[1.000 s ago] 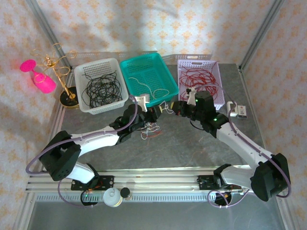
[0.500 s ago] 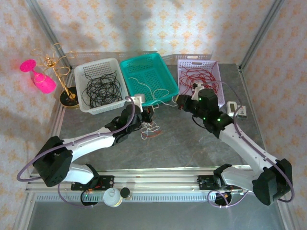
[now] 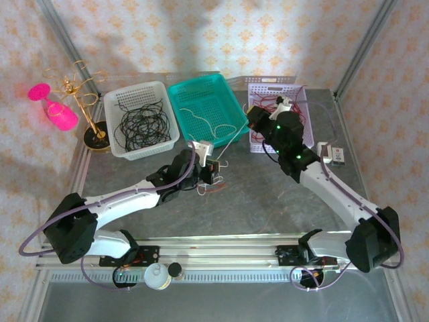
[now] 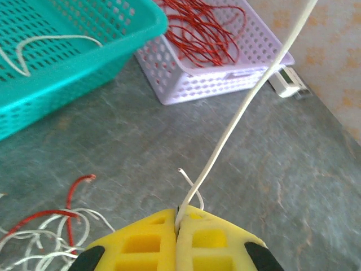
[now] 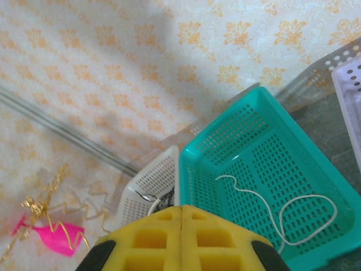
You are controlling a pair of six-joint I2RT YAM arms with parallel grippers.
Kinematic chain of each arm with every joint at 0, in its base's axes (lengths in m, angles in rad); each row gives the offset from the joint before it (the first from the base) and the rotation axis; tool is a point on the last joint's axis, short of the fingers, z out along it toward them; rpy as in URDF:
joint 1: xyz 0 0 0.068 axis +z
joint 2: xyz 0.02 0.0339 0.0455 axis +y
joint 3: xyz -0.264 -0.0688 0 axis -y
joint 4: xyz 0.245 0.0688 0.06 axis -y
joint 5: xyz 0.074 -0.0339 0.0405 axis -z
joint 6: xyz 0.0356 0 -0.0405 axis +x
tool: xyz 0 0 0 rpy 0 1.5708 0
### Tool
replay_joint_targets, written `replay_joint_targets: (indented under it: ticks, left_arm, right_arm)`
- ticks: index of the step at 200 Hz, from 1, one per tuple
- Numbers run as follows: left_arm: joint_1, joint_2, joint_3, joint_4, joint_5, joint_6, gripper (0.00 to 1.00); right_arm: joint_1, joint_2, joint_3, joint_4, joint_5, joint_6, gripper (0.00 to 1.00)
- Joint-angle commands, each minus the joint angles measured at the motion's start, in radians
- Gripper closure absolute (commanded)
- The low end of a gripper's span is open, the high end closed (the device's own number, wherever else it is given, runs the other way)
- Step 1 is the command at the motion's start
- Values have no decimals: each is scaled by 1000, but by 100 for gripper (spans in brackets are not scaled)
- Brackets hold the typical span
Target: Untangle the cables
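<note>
White cable (image 4: 237,118), thin and taut, is being pinched by closed left tool (image 4: 179,217); right tool (image 5: 181,210) closed, grip unclear.

No words, numbers or signs can be read on anything here. The small white box (image 3: 333,155) on the table (image 3: 268,201) has a dark patch on its top, but it is too small and blurry to make out.
</note>
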Motion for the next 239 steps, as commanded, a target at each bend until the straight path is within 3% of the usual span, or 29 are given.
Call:
replay_joint_targets:
  ticks: [1,30,58,79,106,125,144,164,181,219,239]
  left_arm:
    - [-17,-16,4,-30,98,22,100]
    - [-28,-20,-3,13,127,-6,100]
    - [-29,-48,-8,14,88,-34,100]
    - [-28,-76,11,-43,35,-34,100]
    - [-29,-106,51,-126,10,13,100]
    - [-28,-130,93,-208,-22,60,100]
    - [-28,-155,131,-272,-70,100,100]
    - [-28,-173,163,-306,-110,132,100]
    - [-27,-176,191,-324,-129,155,100]
    - [-26,-171,226,-343,-143,177,100]
    - [-27,-166,228,-342,-148,179,100]
  right_arm:
    - [-2,18,-20,214,84,104,100]
    - [10,54,-69,322,137,224,82]
    - [7,82,-68,331,98,272,71]
    - [-15,62,-65,267,22,225,63]
    - [-48,7,-3,4,-105,-9,54]
    - [-57,-20,38,-246,-144,-169,51]
    - [-68,-67,0,-359,-233,-247,50]
    - [-71,-155,-107,-332,-386,-300,48]
    - [-73,-198,-193,-298,-362,-242,42]
    - [-70,-133,-261,-205,-550,-127,43]
    - [-58,-123,-274,-180,-556,-112,43]
